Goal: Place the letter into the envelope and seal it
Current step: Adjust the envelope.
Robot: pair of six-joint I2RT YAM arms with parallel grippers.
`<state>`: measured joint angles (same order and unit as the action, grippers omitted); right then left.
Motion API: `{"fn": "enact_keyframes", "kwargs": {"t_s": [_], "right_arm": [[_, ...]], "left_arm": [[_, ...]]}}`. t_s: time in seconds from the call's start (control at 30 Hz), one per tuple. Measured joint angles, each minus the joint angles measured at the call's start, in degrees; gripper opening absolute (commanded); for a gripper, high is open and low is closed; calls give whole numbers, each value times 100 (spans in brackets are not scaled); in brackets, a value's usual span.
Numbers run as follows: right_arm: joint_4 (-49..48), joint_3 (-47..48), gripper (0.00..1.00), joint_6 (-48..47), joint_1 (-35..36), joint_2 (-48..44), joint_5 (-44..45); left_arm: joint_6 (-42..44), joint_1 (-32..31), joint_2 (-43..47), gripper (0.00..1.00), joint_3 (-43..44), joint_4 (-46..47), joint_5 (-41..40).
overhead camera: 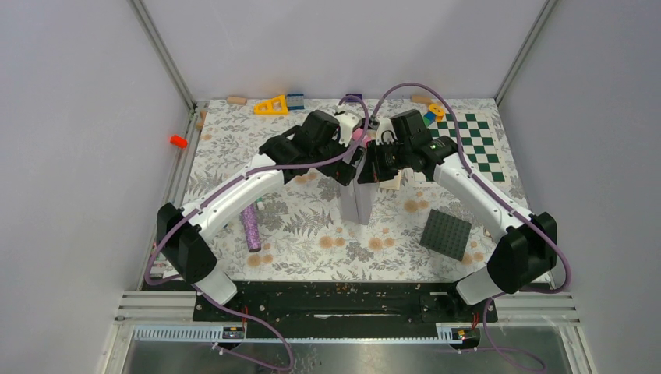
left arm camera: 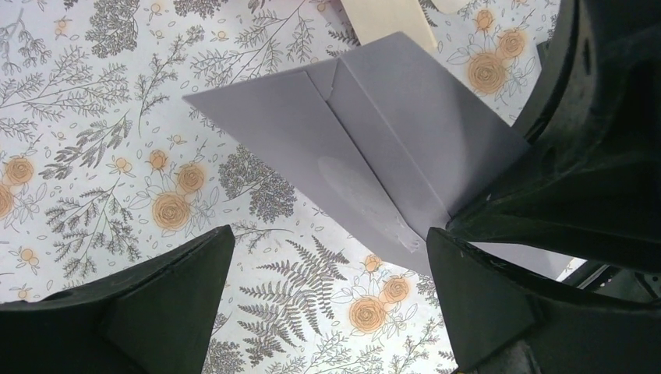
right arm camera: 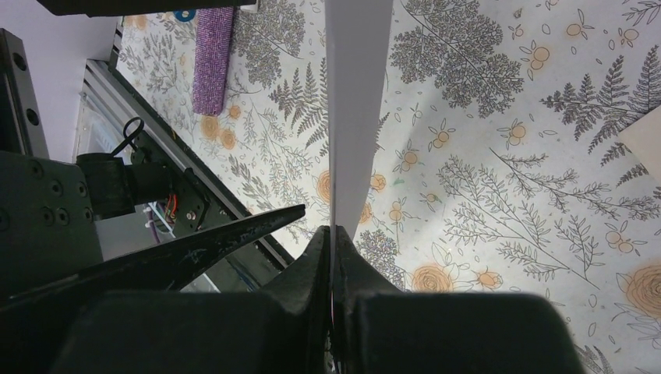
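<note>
Envelope (overhead camera: 357, 199) position: mid-desk, standing on edge between the two arms and gripped at one corner. I cannot tell whether its far end touches the floral cloth of the desk (overhead camera: 312, 226).

Right jaws: closed flat on the envelope. My right wrist view shows the grey sheet (right arm camera: 357, 101) edge-on, running straight out from the pinched tips. The right arm (overhead camera: 475, 195) reaches in from the checkerboard (overhead camera: 468, 144) side.

Left jaws: spread wide and holding nothing. My left wrist view looks down on the broad face of the envelope (left arm camera: 374, 148), with its diagonal folds visible. One black finger (left arm camera: 475, 304) sits just beside the envelope's lower corner; I cannot confirm contact. The other finger (left arm camera: 156, 304) stands well apart from the paper. The left arm (overhead camera: 234, 195) comes in from the opposite side.

Letter (overhead camera: 394, 181): lying flat on the desk beneath the right wrist, mostly hidden, outside the envelope. A tan corner (left arm camera: 390, 19) shows just beyond the envelope's far end.

Other items noted: purple cylinder (overhead camera: 251, 226) beside the left arm, and dark studded plate (overhead camera: 447, 234) near the right arm. Both lie on the cloth, apart from the work.
</note>
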<state>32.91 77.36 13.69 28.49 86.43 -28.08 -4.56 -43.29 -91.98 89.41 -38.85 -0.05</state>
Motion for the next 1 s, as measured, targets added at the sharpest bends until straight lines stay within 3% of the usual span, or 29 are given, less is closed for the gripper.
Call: {"fn": "enact_keyframes", "kwargs": {"t_s": [1.0], "right_arm": [[-114,-44,0,313,0,111,-293]], "left_arm": [[-409,304,-116,99,-94,131,199]]}}
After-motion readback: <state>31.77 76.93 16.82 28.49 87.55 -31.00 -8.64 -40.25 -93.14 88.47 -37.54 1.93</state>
